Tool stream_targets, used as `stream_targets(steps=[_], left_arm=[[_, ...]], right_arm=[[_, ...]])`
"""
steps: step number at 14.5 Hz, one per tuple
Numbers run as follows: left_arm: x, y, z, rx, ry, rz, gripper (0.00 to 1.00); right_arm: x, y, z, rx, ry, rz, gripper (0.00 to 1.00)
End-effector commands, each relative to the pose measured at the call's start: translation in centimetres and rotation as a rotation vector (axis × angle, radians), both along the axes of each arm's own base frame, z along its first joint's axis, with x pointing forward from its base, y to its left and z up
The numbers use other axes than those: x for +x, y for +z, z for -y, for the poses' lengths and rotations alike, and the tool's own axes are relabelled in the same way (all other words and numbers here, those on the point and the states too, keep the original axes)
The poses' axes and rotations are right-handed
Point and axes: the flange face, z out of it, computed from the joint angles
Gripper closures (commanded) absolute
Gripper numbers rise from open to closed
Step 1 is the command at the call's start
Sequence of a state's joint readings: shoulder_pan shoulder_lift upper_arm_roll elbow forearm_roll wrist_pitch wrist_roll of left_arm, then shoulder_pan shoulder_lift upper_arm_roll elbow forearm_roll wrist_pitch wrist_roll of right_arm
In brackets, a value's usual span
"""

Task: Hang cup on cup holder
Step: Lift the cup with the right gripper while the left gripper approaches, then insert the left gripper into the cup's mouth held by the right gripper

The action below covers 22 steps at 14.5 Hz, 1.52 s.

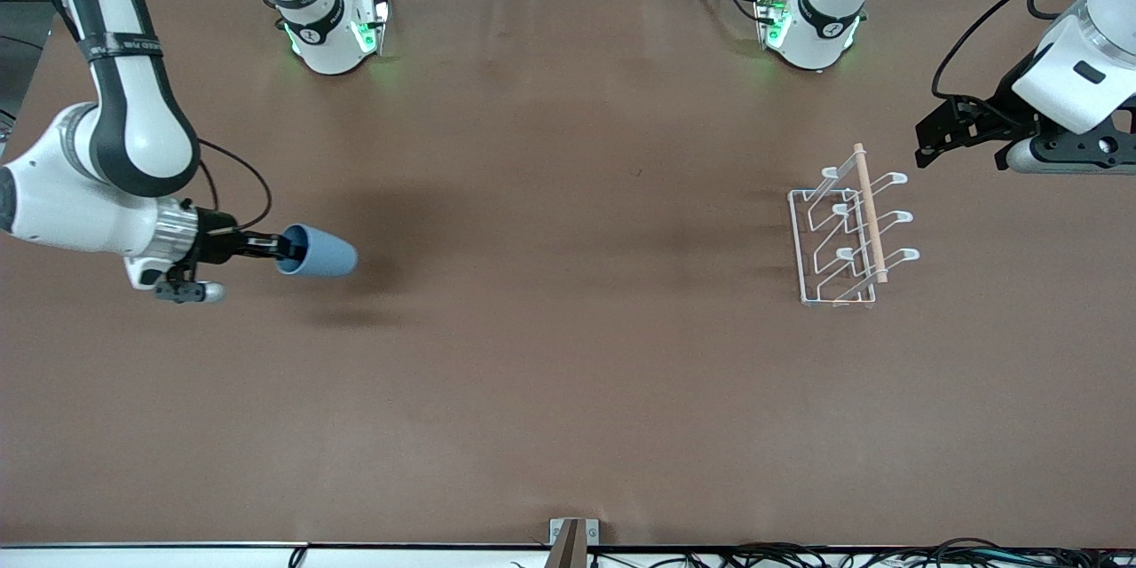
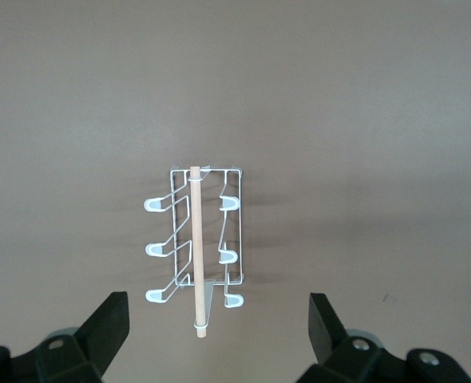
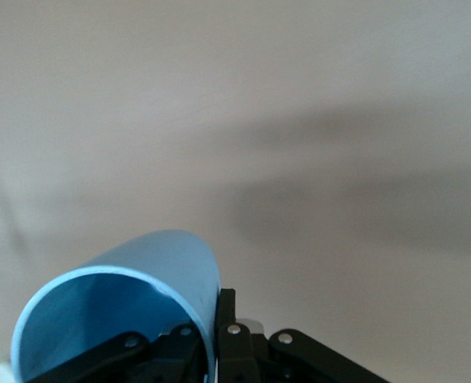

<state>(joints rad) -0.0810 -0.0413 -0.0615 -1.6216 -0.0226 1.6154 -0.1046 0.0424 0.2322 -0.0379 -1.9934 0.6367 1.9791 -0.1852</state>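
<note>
The light-blue cup (image 1: 321,254) is held on its side above the table at the right arm's end, its mouth toward the gripper. My right gripper (image 1: 284,248) is shut on the cup's rim, one finger inside and one outside; the right wrist view shows the cup (image 3: 140,275) and the gripper (image 3: 218,323) pinching its wall. The white wire cup holder (image 1: 843,240) with its wooden rod stands on the table at the left arm's end and also shows in the left wrist view (image 2: 195,239). My left gripper (image 1: 925,149) is open and empty in the air beside the holder (image 2: 218,303).
The brown table (image 1: 568,355) stretches bare between cup and holder. Both arm bases (image 1: 337,27) (image 1: 812,22) stand at the edge farthest from the front camera. A small bracket (image 1: 572,541) and cables lie at the nearest edge.
</note>
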Motion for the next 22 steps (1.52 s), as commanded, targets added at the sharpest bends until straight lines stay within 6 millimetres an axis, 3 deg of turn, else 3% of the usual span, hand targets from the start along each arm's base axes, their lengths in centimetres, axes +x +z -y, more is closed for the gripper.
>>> stream_targets(steps=[1, 4, 7, 11, 15, 17, 20, 22], left_arm=[[0.2, 0.6, -0.2, 0.011, -0.028, 0.016, 0.01], [0.3, 0.3, -0.2, 0.012, -0.057, 0.011, 0.01], [0.5, 1.6, 0.0, 0.019, -0.240, 0.042, 0.01], [1.4, 4.1, 2.2, 0.006, -0.415, 0.098, 0.00], [0.0, 3.9, 8.7, 0.009, -0.646, 0.096, 0.01], [-0.4, 4.0, 9.6, -0.004, -0.690, 0.099, 0.01], [-1.8, 3.7, 13.8, -0.021, -0.891, 0.100, 0.00], [-2.5, 2.3, 17.2, -0.064, -0.955, 0.074, 0.00]], right_arm=[[-1.7, -0.2, -5.8, 0.148, -0.039, -0.047, 1.00], [-3.4, -1.1, -11.4, 0.310, -0.083, -0.118, 1.00], [-5.5, -1.1, -18.3, 0.461, -0.110, -0.179, 1.00], [-7.2, -0.2, -23.2, 0.627, -0.138, -0.259, 1.00], [-8.1, -0.5, -25.8, 0.691, -0.169, -0.299, 1.00], [-8.9, -0.5, -27.9, 0.743, -0.192, -0.324, 1.00], [-9.7, -0.8, -29.3, 0.745, -0.183, -0.337, 1.00], [-10.3, -0.8, -30.2, 0.755, -0.180, -0.347, 1.00]])
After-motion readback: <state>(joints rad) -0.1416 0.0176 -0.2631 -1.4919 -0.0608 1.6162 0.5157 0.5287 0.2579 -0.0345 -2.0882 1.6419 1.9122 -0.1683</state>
